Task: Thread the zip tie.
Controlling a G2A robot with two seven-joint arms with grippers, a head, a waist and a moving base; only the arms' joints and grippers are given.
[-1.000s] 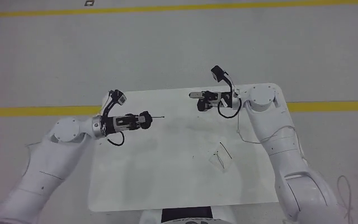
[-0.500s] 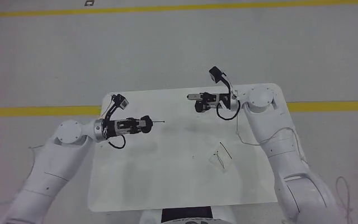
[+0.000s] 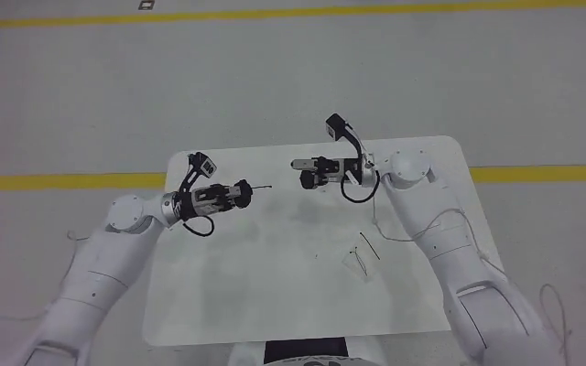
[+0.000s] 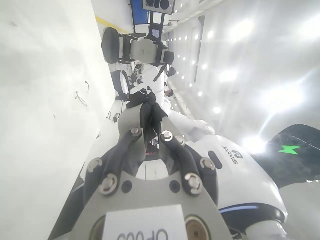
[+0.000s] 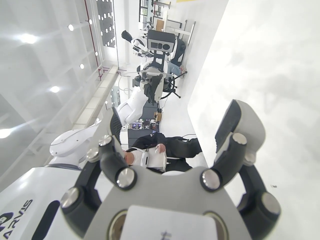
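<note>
The left gripper (image 3: 249, 192) hangs over the far left part of the table (image 3: 275, 293), its arm coming in from the table's left edge. Its fingers (image 4: 130, 123) are pressed together on the zip tie (image 3: 263, 189). The tie juts out of the fingertips as a thin black line, roughly level, pointing toward the table's far middle. In the left wrist view the gripper (image 4: 150, 102) shows a dark bit pinched at its tips, though that view does not show how much of the tie sits inside. The right gripper (image 3: 300, 171) is over the table's far edge, a little right of its middle, and faces the left one. The two are near each other but apart, and the tie's free end stops short of the right gripper. In the right wrist view that gripper (image 5: 173, 112) has its fingers (image 5: 227, 121) spread wide with nothing between them, and the table (image 5: 262, 51) lies along one side. Some loose ties (image 3: 367, 247) lie flat on the table's right half, well apart from both grippers, one straight and one curled just beside it.
</note>
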